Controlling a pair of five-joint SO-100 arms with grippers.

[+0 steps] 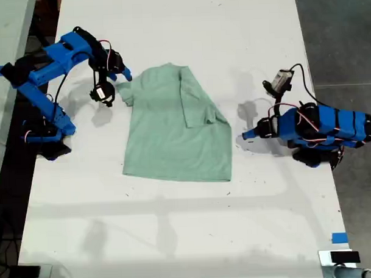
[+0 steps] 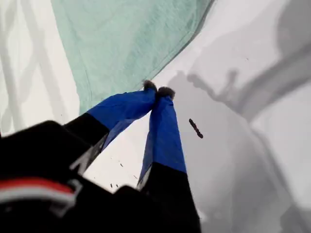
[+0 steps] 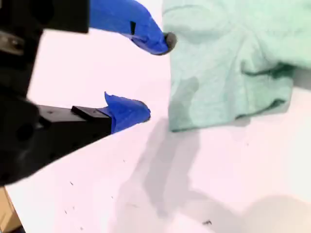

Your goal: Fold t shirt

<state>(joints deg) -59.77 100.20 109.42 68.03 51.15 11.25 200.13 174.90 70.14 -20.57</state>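
Note:
The pale mint-green t shirt [image 1: 173, 133] lies flat on the white table, with its side on the exterior view's right folded in over the body. My first gripper [image 1: 245, 135] is shut with nothing in it. It sits low over the table, just off the shirt's edge [image 2: 126, 43] on the exterior view's right, and its tips [image 2: 156, 90] meet close to the hem. My second gripper [image 1: 115, 85] is open beside the sleeve [image 3: 233, 63] on the exterior view's left. Its fingers [image 3: 156, 76] are spread apart and hold no cloth.
Bare white table [image 1: 177, 237] surrounds the shirt. Dark floor borders the table on the exterior view's right. A blue tape mark [image 1: 339, 237] sits near the front corner on that side. Both arm bases stand at the table's side edges.

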